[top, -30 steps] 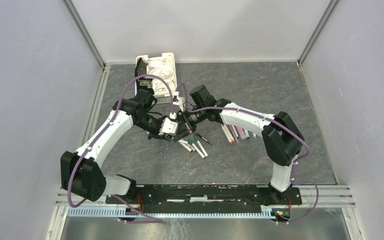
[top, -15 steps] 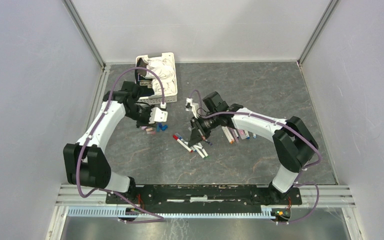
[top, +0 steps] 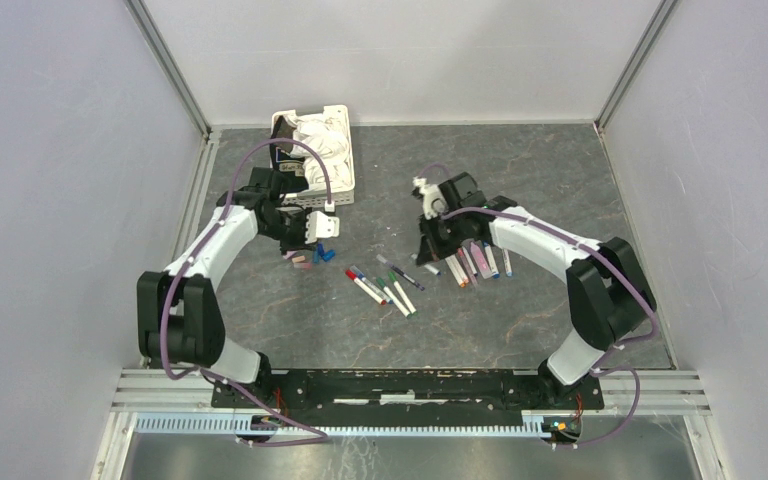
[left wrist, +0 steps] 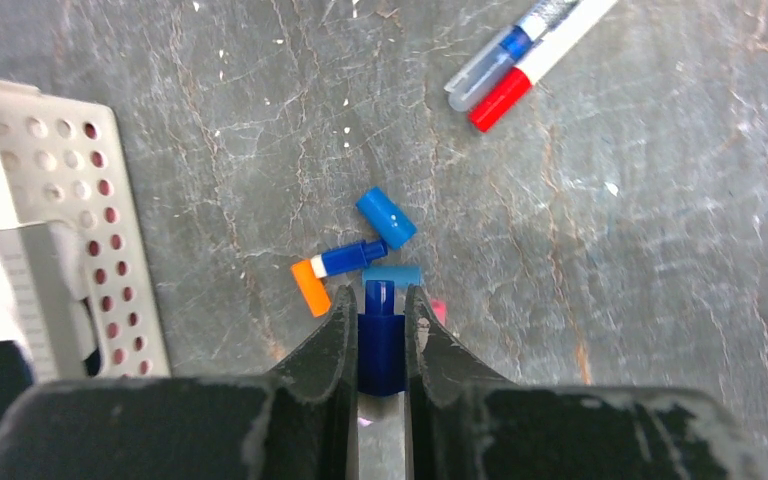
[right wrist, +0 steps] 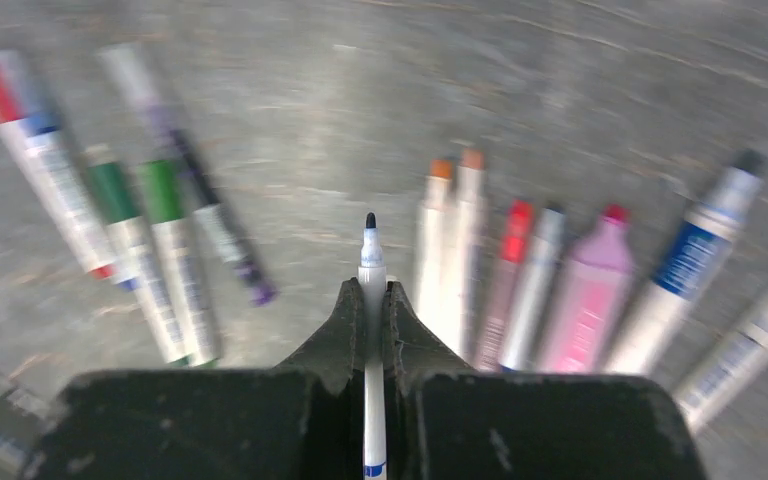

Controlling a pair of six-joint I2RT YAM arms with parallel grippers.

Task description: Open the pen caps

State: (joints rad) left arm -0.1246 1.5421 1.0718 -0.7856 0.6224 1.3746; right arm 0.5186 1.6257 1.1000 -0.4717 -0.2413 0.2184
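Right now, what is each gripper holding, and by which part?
The left gripper pinches a dark blue cap by its sides; the right gripper grips an uncapped white pen by its barrel, tip pointing out.

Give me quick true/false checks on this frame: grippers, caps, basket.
1. The left gripper is shut on a dark blue cap. True.
2. The right gripper is open and empty. False: it is shut on a pen whose tip is bare.
3. An orange cap lies loose on the table. True.
4. The white basket sits at the near right corner. False: it is at the far left.
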